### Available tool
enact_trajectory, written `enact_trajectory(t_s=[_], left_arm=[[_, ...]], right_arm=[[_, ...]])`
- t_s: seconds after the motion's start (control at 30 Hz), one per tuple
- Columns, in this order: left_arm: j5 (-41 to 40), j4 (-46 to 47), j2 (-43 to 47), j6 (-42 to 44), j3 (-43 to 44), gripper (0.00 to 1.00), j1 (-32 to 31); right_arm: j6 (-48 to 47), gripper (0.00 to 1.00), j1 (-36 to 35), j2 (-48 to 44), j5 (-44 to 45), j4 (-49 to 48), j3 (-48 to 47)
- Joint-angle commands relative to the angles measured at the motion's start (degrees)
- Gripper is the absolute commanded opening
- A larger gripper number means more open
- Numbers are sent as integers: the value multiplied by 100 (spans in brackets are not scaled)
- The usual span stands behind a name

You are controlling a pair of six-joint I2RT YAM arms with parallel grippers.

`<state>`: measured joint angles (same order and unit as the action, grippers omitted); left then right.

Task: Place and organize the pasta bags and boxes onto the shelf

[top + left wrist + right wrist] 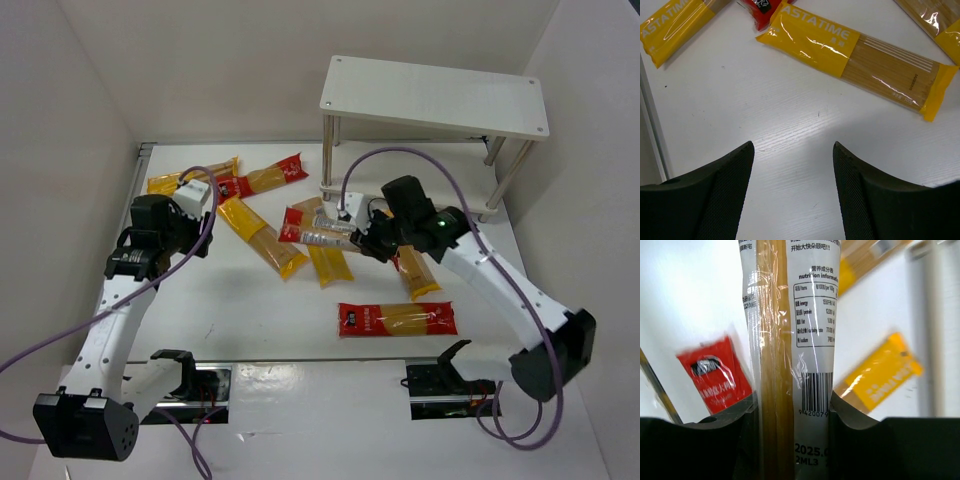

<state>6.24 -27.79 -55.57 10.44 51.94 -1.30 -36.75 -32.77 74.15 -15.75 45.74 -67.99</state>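
Your right gripper [792, 402] is clamped on one spaghetti packet [812, 315] near the shelf [435, 95], whose top board is bare. Your left gripper [792, 150] hangs, jaws apart, over the table [250, 330]. The remaining packets [397, 318] lie there unshelved, so the task looks barely begun.

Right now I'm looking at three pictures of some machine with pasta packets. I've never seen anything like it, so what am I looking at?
These are two robot arms bolted at the near edge of a white table. The wide picture comes from a camera above and behind them, with the left arm on the left and the right arm on the right. The other two pictures come from a camera on each wrist, looking out past that arm's dark jaws. Long flat spaghetti packets lie scattered on the table, such as a yellow packet and a red packet. A pale shelf stands at the far side. The left jaws are open over bare table. The right jaws are closed on one held packet, barcode towards the camera.
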Motion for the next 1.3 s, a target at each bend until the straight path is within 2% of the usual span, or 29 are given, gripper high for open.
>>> enact_trajectory(t_s=[0.0,0.13,0.23,0.37,0.6,0.63,0.67,0.77,0.87,1.17,1.27], left_arm=[[0,186,187,2,-79,71,25],[-105,186,187,2,-79,71,25],[-158,186,73,2,-79,71,25],[-210,186,-59,2,-79,71,25],[-325,186,-322,2,-79,71,25],[-325,186,-323,2,-79,74,25],[-325,186,-323,2,-79,86,25],[-378,186,-446,54,-79,100,25],[-431,134,-551,55,-79,100,25],[-536,134,-551,55,-79,100,25],[-536,134,-604,55,-79,100,25]], right_arm=[[668,0,61,-760,-105,-521,-382],[1195,0,552,-1052,115,-890,-321],[1425,0,614,-1113,649,-1040,-636],[1732,0,1017,-754,1108,-1119,-1216],[1838,0,1378,-103,1399,-945,-2797],[1838,0,1379,37,1399,-883,-3138],[1891,0,1457,99,1338,-769,-3307],[1891,0,1520,336,1337,-637,-3852],[1944,0,1651,503,1189,-496,-4231],[1830,0,1651,451,152,-48,-4521],[1750,0,1722,521,-437,304,-4671]])
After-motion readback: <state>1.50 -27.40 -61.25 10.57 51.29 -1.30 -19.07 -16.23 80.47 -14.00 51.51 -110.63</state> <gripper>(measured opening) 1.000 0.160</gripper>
